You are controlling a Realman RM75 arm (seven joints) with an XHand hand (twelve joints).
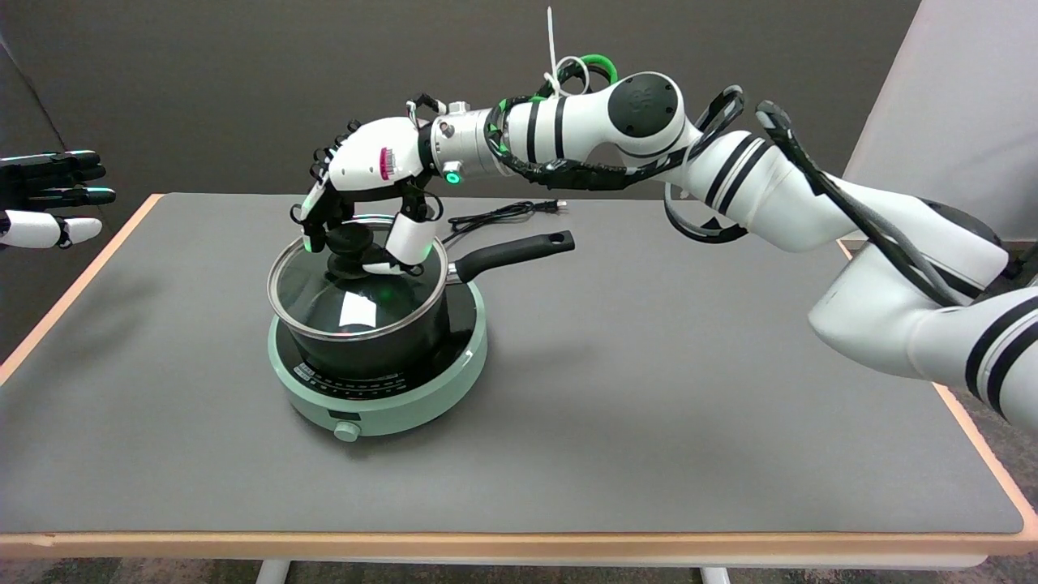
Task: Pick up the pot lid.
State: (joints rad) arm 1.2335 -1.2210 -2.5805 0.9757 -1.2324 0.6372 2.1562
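Observation:
A glass pot lid [320,292] with a steel rim and a black knob [350,242] sits on a black pot [389,345] at the table's left middle. My right hand [365,170] reaches over the lid from the right. Its fingers [312,223] curl down against the knob's left side and the thumb [405,242] closes in under its right side, so the hand grips the knob. The lid looks level on the pot's rim; I cannot tell whether it has come off it.
The pot stands on a mint-green induction cooker [422,397] with a dial at the front. The pot's long black handle [511,250] points right. A black power cord [503,212] lies behind it. The idle left hand [49,195] hangs at the far left.

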